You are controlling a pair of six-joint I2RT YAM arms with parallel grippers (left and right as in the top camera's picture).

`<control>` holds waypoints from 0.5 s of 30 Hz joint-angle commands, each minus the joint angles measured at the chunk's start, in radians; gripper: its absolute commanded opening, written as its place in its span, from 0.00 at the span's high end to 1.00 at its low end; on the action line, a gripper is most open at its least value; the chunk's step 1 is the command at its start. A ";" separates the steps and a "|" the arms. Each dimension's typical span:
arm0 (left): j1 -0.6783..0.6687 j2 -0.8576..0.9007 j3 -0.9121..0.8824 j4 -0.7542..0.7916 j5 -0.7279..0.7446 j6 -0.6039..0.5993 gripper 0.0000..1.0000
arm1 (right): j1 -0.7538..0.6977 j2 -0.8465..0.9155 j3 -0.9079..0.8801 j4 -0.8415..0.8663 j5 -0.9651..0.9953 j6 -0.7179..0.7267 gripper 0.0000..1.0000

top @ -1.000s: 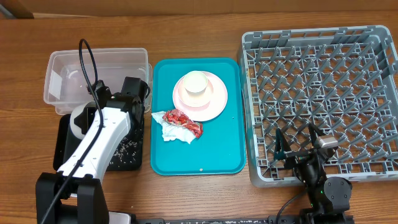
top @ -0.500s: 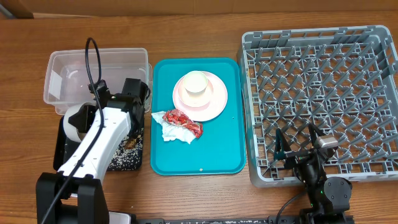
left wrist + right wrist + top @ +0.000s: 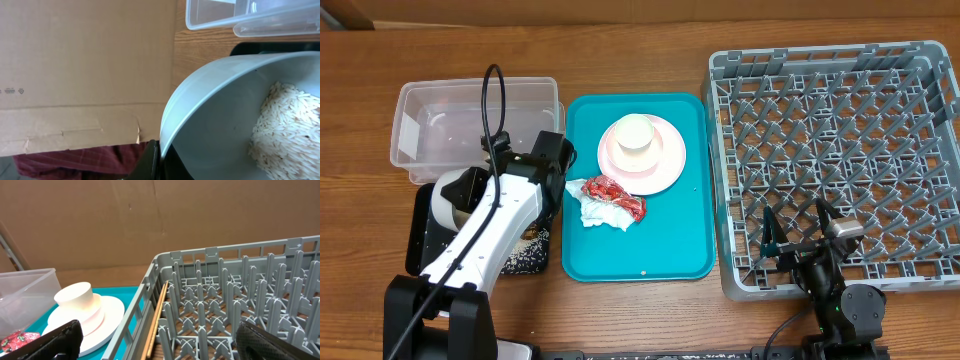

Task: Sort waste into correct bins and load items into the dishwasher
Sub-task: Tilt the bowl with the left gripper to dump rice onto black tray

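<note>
Overhead: the left claw (image 3: 470, 186) is clamped on the round whitish bowl (image 3: 442, 198). The bowl is tipped above the far end of the black tray (image 3: 420, 240), just beside the clear tub (image 3: 410, 130). Loose rice (image 3: 525, 250) lies in the tray's near right. The right claw (image 3: 795, 232) gapes empty at the dish rack (image 3: 840, 150), well apart from the bowl.

Left wrist: the jaws pinch the bowl's rim. Its mouth is turned sideways, with rice banked low (it is round, so it has no long axis).

Right wrist: the fingers are spread wide with nothing between them.
</note>
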 commanded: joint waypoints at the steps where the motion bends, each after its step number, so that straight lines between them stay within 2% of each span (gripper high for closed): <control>1: 0.003 0.016 0.025 -0.002 -0.059 0.046 0.96 | -0.003 -0.010 -0.010 0.006 0.002 0.000 0.00; 4: -0.002 0.019 0.025 0.014 -0.080 0.108 0.96 | -0.003 -0.010 -0.010 0.006 0.002 0.000 0.00; 6: -0.021 0.019 0.025 0.020 -0.098 0.077 0.96 | -0.003 -0.010 -0.010 0.006 0.002 0.000 0.00; 8: -0.024 0.025 0.025 0.032 -0.122 0.134 0.96 | -0.003 -0.010 -0.010 0.006 0.002 0.000 0.00; 15: -0.070 0.023 0.025 0.059 -0.163 0.177 0.96 | -0.003 -0.010 -0.010 0.006 0.002 0.000 0.00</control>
